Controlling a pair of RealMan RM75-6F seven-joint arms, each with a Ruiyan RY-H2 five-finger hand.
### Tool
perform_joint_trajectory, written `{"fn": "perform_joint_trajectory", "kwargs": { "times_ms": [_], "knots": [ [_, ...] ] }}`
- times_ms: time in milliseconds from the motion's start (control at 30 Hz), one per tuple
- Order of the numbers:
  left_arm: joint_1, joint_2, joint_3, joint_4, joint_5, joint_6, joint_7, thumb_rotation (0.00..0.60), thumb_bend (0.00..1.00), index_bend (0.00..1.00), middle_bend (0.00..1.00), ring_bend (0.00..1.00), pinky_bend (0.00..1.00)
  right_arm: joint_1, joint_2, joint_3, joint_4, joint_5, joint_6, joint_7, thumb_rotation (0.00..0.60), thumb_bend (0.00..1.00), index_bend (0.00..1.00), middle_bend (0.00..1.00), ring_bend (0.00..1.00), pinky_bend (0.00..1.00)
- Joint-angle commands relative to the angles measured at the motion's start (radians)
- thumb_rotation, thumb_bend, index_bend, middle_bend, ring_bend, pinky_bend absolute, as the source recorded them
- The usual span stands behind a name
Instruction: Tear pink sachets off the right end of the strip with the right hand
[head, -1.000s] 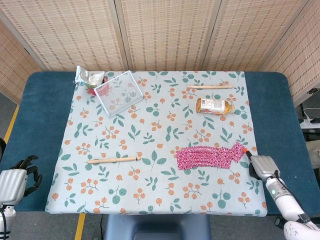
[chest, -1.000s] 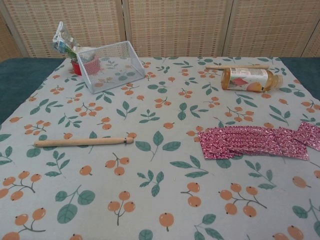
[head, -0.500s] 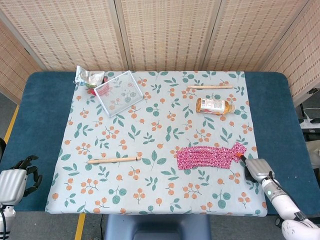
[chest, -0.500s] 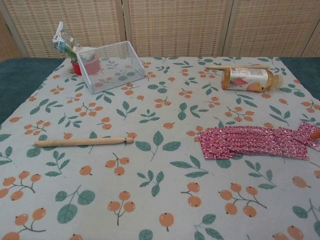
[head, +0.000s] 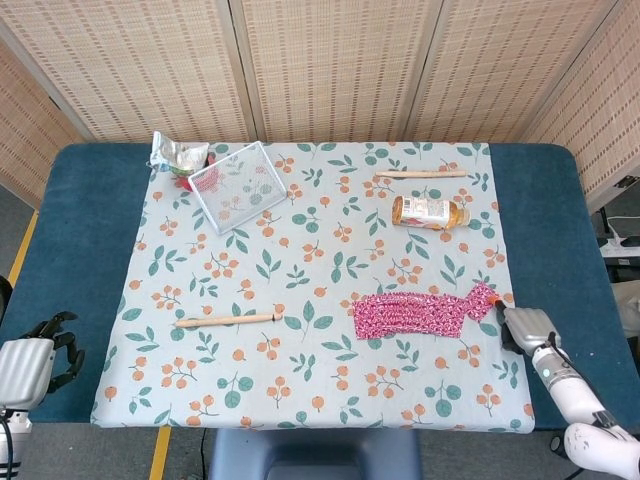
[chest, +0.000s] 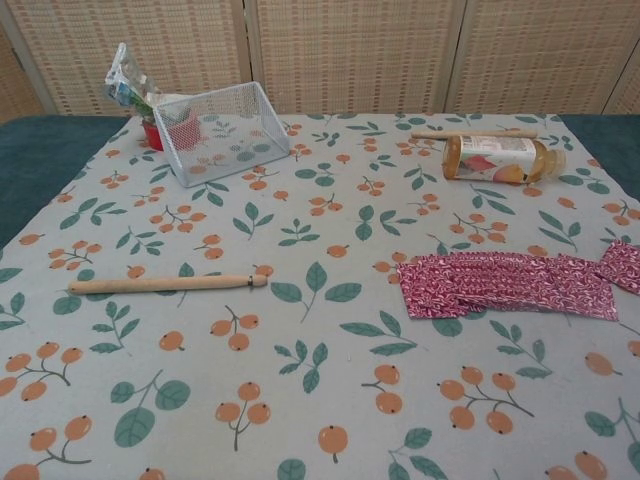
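Your right hand (head: 523, 326) sits at the right end of the pink sachet strip (head: 415, 313), fingertips touching it; whether they grip it, you cannot tell. Your left hand (head: 40, 352) rests well apart from the strip, fingers loosely curled, holding nothing.

No text, brand, number or sign can be read in either view. The bottle (chest: 497, 158) lying on its side carries a label with a pale, peach-coloured picture, but any lettering on it is too small and blurred to make out. The crumpled foil packet (chest: 124, 79) behind the wire basket (chest: 222, 131) shows colour patches only, no legible words.
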Motion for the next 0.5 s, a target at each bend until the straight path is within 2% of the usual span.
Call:
{"fn": "perform_joint_trajectory", "kwargs": {
  "times_ms": [33, 167, 267, 500],
  "knots": [
    [0.000, -0.001, 0.001, 0.000, 0.001, -0.001, 0.002, 0.600, 0.40, 0.03, 0.27, 0.36, 0.60, 0.005, 0.001, 0.002, 0.011, 0.011, -0.001, 0.000, 0.600, 0.97, 0.08, 0.88, 0.79, 0.67],
    [0.000, 0.001, 0.001, -0.001, 0.001, -0.001, 0.002, 0.600, 0.40, 0.03, 0.27, 0.36, 0.60, 0.003, 0.004, 0.006, 0.015, 0.022, 0.017, -0.001, 0.600, 0.98, 0.08, 0.88, 0.79, 0.67],
    [-0.001, 0.000, 0.001, -0.001, -0.001, -0.002, 0.004, 0.600, 0.40, 0.03, 0.27, 0.36, 0.60, -0.006, 0.030, 0.008, -0.028, -0.009, 0.015, 0.032, 0.600, 0.98, 0.08, 0.88, 0.79, 0.67],
    [-0.001, 0.001, 0.003, -0.004, 0.000, -0.004, 0.009, 0.600, 0.40, 0.03, 0.27, 0.36, 0.60, -0.051, 0.110, -0.023, -0.156, -0.240, 0.019, 0.148, 0.600, 0.98, 0.08, 0.88, 0.79, 0.67]
  ]
}}
